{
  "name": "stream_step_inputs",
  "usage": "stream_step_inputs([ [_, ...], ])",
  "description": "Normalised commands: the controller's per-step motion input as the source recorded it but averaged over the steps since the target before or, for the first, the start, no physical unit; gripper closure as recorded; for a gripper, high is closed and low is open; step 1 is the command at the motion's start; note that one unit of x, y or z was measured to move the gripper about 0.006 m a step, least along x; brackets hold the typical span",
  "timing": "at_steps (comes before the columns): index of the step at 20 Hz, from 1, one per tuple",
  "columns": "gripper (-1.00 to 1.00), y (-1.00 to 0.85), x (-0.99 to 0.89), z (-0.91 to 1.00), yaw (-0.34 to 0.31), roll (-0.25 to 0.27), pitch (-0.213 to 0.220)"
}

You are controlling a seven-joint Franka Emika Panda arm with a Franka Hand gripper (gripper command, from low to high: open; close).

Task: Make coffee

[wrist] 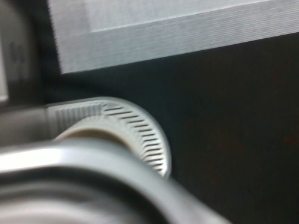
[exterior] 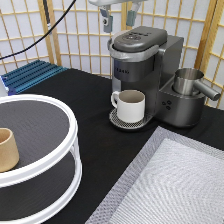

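Observation:
My gripper (exterior: 119, 21) hangs open and empty at the exterior view's top, just above the grey coffee machine (exterior: 140, 55), whose lid is down. A white handled mug (exterior: 131, 105) stands on the machine's round drip tray (exterior: 116, 120) under the spout. The coffee pod is not visible in either view. The wrist view looks down past the machine's head (wrist: 71, 170) onto the slotted drip tray (wrist: 142, 135) and the black table.
A metal jug (exterior: 189, 80) sits on the machine's right side. A grey mat (exterior: 175, 180) lies at the bottom right and also shows in the wrist view (wrist: 168, 30). A white two-tier turntable (exterior: 70, 130) at the left carries a tan handleless cup (exterior: 7, 149). A blue rack (exterior: 32, 75) lies behind.

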Motion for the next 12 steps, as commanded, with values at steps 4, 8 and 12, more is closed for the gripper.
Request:
stream_step_inputs([
  [4,-1.0,-0.95,-0.04,-0.08,0.023,0.117,-0.099],
  [8,-1.0,-0.79,-0.1,-0.5,0.067,0.101,-0.143],
  [12,-1.0,-0.28,-0.38,-0.64,0.145,0.088,-0.188],
])
